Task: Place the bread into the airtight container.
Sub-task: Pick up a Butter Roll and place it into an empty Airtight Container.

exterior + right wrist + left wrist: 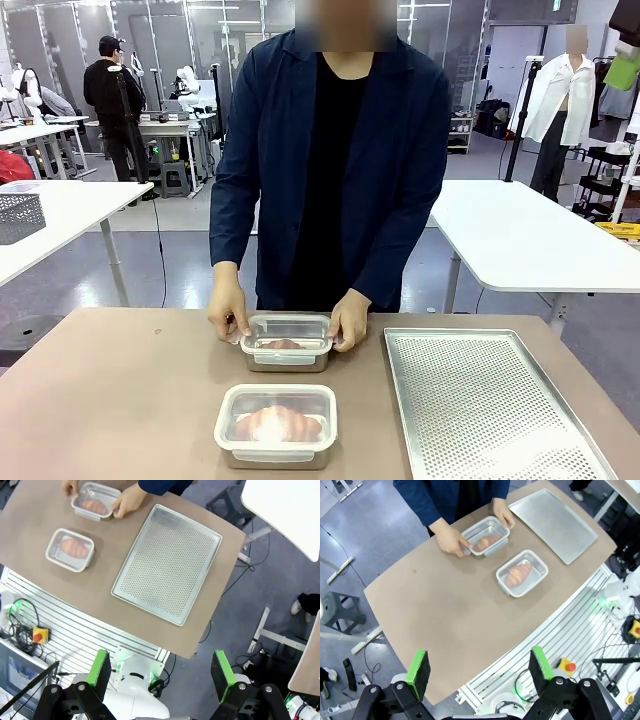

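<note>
Two clear airtight containers sit on the brown table, each with a piece of bread inside. The near container is lidded and holds a golden bread. The far container holds another bread and is gripped at both ends by the person's hands. My left gripper hangs open high above the table's near edge. High over the table's corner beside the tray, my right gripper is open too, with nothing between its fingers.
A perforated metal tray lies bare on the table's right side. The person stands at the far edge. White tables stand behind on both sides. Cables and an emergency-stop box sit below the near edge.
</note>
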Tool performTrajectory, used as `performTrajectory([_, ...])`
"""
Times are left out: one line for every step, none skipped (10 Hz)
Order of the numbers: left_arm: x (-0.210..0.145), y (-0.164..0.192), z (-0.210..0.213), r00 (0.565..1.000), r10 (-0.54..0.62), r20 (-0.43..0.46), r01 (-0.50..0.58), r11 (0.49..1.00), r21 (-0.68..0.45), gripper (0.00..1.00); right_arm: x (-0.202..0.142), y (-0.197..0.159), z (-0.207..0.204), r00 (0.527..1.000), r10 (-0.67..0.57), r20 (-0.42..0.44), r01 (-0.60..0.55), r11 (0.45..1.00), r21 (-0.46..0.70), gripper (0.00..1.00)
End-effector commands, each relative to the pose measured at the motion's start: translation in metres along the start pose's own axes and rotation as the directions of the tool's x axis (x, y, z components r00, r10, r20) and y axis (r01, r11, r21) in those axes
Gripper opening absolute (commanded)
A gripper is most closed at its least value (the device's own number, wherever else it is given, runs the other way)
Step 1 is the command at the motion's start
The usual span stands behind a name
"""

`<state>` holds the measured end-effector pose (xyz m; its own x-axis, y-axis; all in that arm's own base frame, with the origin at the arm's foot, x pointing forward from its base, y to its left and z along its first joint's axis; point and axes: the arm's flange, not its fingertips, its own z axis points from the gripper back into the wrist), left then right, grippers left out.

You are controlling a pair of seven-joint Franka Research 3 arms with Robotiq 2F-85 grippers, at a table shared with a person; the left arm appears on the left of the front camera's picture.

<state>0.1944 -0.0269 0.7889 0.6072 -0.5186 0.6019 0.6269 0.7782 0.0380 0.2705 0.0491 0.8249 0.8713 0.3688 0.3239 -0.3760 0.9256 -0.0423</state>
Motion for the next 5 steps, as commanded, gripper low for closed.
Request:
performTrajectory([0.0008, 0.0006, 0.0013, 1.0, -0.015, -0.003, 0.015, 1.0, 0.0, 1.0, 0.0006, -0.0003, 0.0024, 1.0, 0.002, -0.012, -0.002, 1.0, -0.008, 1.0])
performTrajectory([0.0008, 0.0006, 0.0013, 1.0, -0.015, -0.003, 0.015, 1.0, 0.0, 1.0, 0.0006, -0.0003, 0.0024, 1.0, 0.002, -0.012, -0.002, 1.0, -0.008, 1.0])
performTrajectory([0.0008, 0.0006, 0.0013, 1.0, -0.015, -0.003, 0.015, 1.0, 0.0, 1.0, 0.0006, -0.0003, 0.0024, 1.0, 0.002, -0.012, -0.002, 1.0, -0.008, 1.0])
performTrajectory([0.0008, 0.0006, 0.0013, 1.0, -0.015, -0.003, 0.015, 1.0, 0.0, 1.0, 0.0006, -0.0003, 0.0024, 1.0, 0.002, -0.012, -0.002, 1.0, -0.008, 1.0])
performTrajectory([0.0008, 0.0006, 0.0013, 1.0, -0.015, -0.003, 0.015, 1.0, 0.0, 1.0, 0.0006, -0.0003, 0.0024, 1.0, 0.002, -0.012, -0.002, 1.0, -0.008, 1.0])
